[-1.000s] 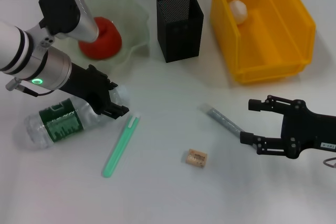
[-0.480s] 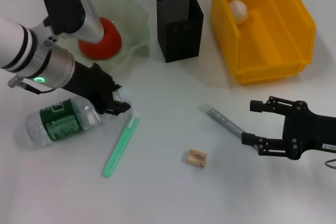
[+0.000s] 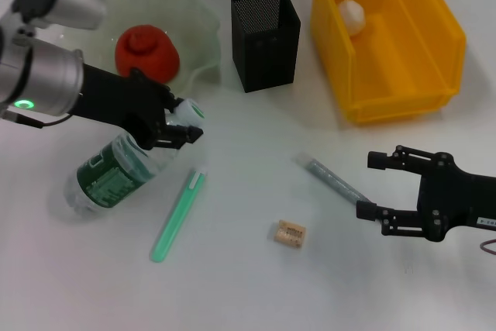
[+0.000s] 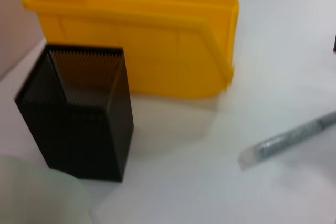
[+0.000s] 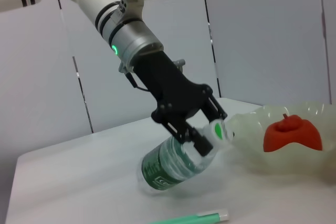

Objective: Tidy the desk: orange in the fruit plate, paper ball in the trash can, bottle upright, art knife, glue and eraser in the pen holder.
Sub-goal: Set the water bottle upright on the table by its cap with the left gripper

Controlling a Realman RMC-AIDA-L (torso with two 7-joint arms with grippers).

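Note:
My left gripper (image 3: 172, 123) is shut on the neck of the bottle (image 3: 116, 168), which is tilted with its white cap raised and its base on the table; it also shows in the right wrist view (image 5: 176, 163). The orange (image 3: 147, 52) sits in the fruit plate (image 3: 200, 29). The paper ball (image 3: 351, 15) lies in the trash can (image 3: 434, 36). The pen holder (image 3: 266, 36) stands upright. The green art knife (image 3: 177, 215), the grey glue stick (image 3: 333, 179) and the eraser (image 3: 290, 232) lie on the table. My right gripper (image 3: 372, 185) is open beside the glue stick's end.
The white table (image 3: 248, 292) carries all the things. The trash can (image 4: 142, 35) and pen holder (image 4: 79, 114) stand close together at the back. The glue stick (image 4: 289, 140) lies in front of them.
My left gripper has lifted the bottle's cap end up and to the right, tilting the bottle off the table. The left arm has risen. The right gripper has barely moved.

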